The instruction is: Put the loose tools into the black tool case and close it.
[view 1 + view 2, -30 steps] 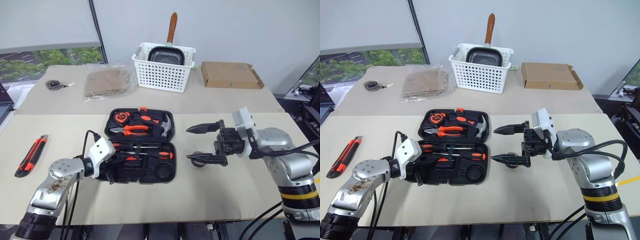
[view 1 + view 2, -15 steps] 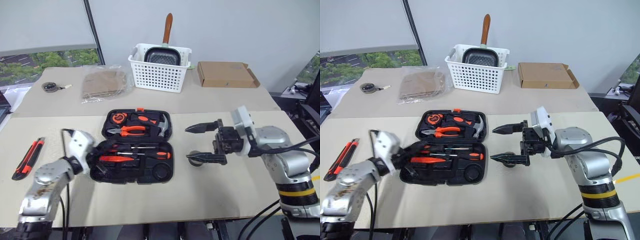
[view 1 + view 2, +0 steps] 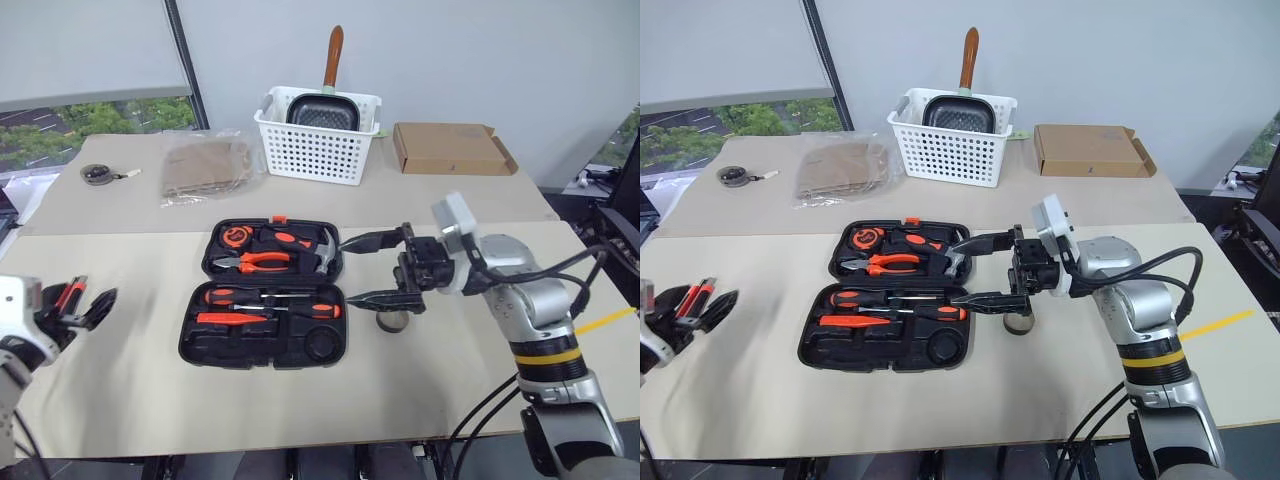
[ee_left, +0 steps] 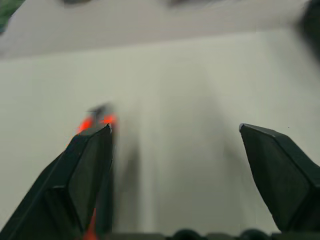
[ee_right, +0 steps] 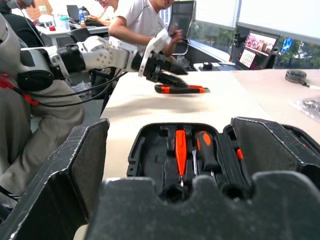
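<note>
The black tool case (image 3: 250,346) lies open in the middle of the table. Pliers, a hammer and a tape measure sit in its far half, and screwdrivers (image 3: 270,298) in its near half. The orange-and-black utility knife (image 5: 181,89) rests on the table far to the left, partly hidden behind my left gripper (image 3: 88,308), which hovers over it, open and empty. My right gripper (image 3: 348,270) stands open at the case's right edge, pointing left. Below it on the table is the small tape ring (image 3: 388,320).
A white basket (image 3: 318,135) holding a pan stands at the back, with a cardboard box (image 3: 450,148) to its right. A plastic bag (image 3: 205,165) and a small round object (image 3: 98,173) lie at the back left. People (image 5: 145,20) sit beyond the table's left end.
My left arm has swung left, away from the case to the utility knife, and its gripper has opened. My right gripper has shifted left, closer to the case's right edge.
</note>
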